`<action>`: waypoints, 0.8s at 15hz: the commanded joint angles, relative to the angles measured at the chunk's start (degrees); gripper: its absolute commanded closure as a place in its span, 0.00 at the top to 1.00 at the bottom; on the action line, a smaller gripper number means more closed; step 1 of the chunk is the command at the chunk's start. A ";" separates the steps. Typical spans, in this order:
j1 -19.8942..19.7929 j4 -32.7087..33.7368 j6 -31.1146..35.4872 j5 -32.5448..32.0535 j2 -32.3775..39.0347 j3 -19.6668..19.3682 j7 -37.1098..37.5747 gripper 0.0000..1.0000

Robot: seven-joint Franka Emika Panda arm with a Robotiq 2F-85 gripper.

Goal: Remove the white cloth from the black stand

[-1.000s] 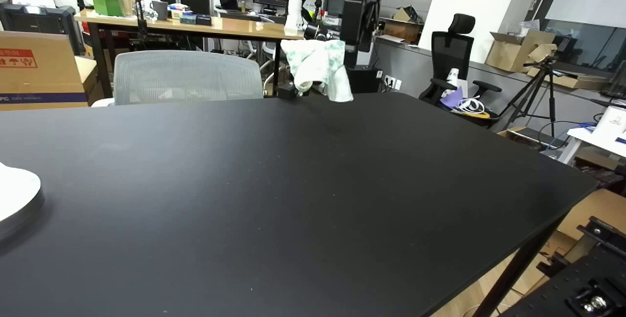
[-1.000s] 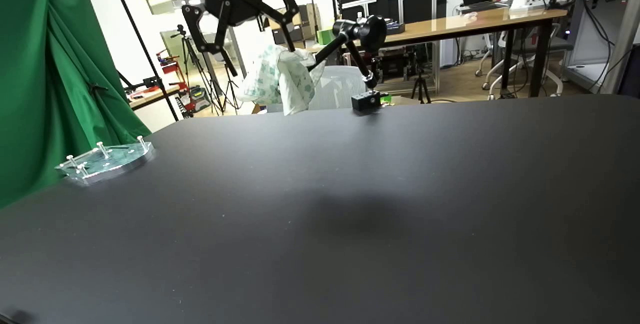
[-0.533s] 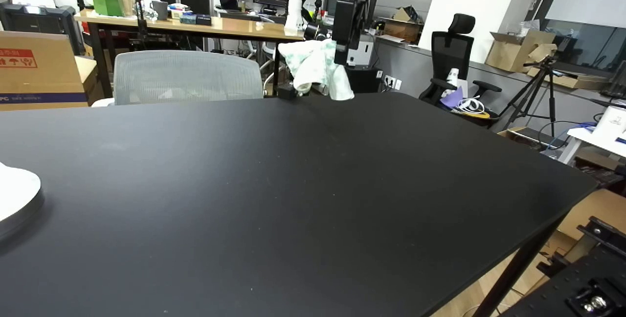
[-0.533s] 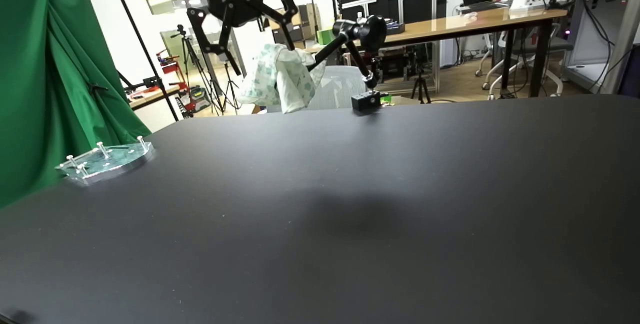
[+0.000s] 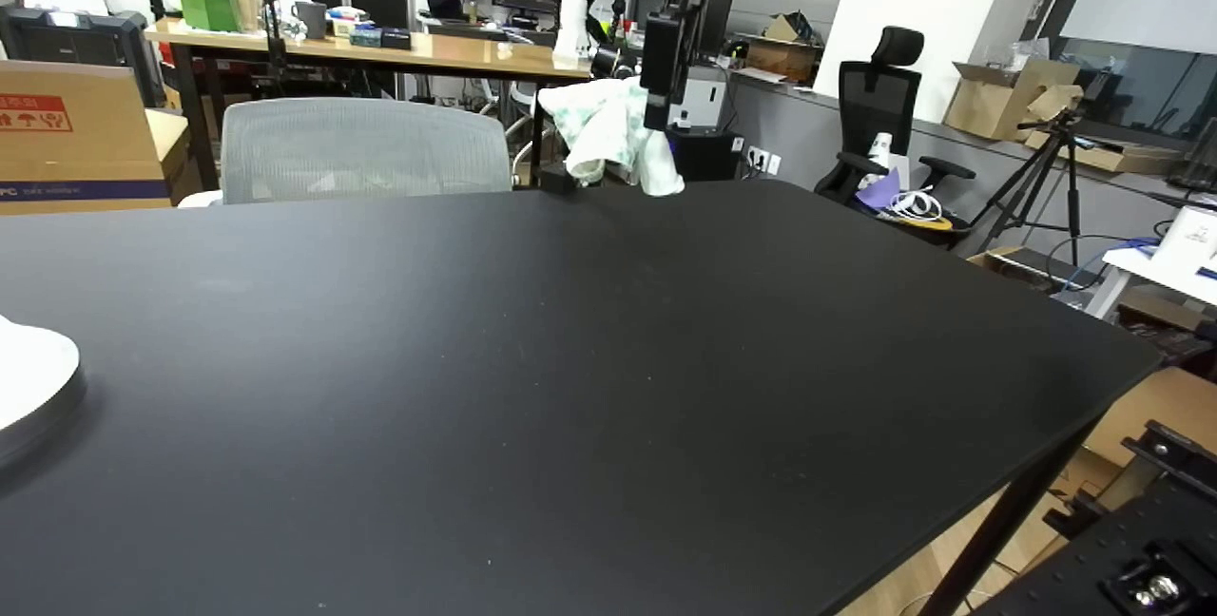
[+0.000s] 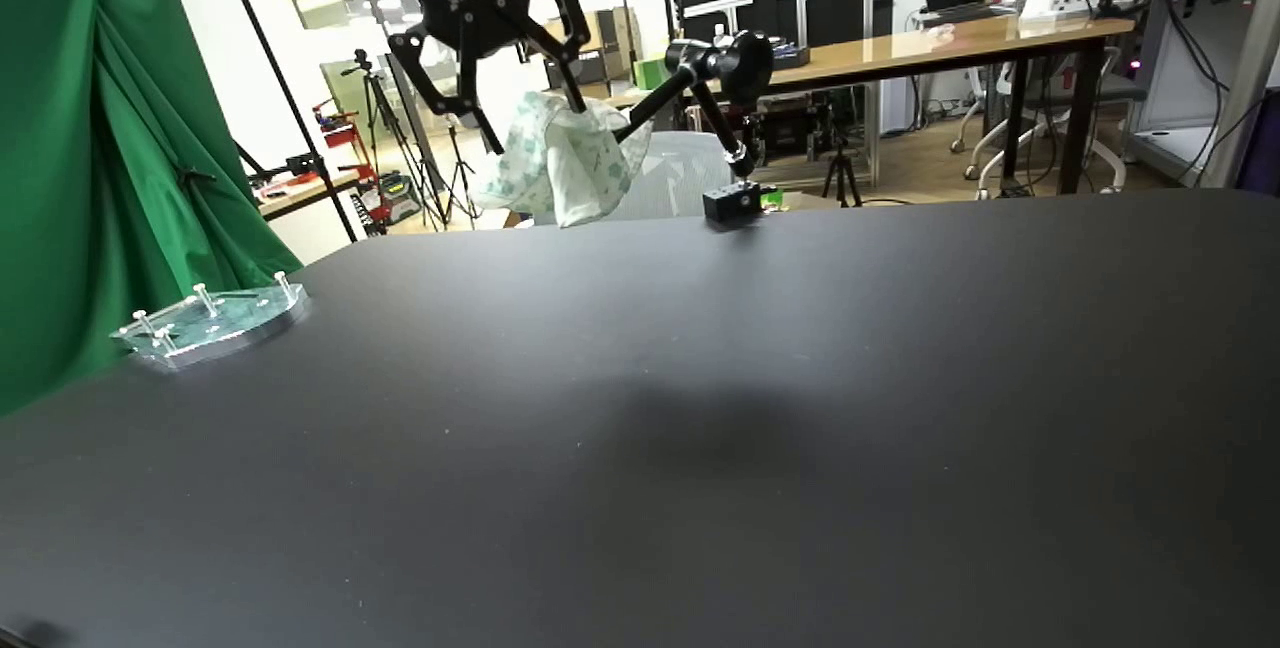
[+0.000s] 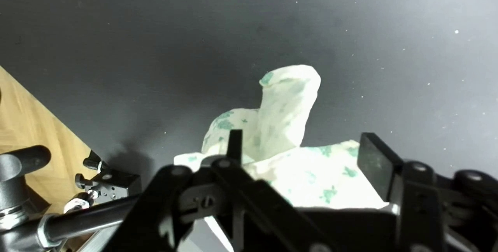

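Green-patterned white cloth (image 6: 568, 168): likely light, limp; pinch its top fold.
My black gripper (image 6: 537, 131): spread, near jointed black stand (image 6: 715, 116).

Both exterior views: low above black table (image 5: 532, 359), facing across it to far edge and shared wooden desk (image 6: 940, 46) beyond. In an exterior view, cloth (image 5: 597, 124) at 12 o'clock, well off; in an exterior view, gripper (image 6: 537, 124) at 11. Wrist view: close, facing down, gripper at 4 to 7; shares cloth, table with both.
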 commanded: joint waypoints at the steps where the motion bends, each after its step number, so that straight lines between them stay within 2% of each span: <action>1: -0.42 1.19 0.76 -1.59 1.19 0.00 0.24 0.46; 8: -0.89 1.56 1.47 -1.23 2.10 -0.09 0.62 0.00; 12: -1.14 1.08 1.42 -0.04 1.37 0.22 -0.11 0.00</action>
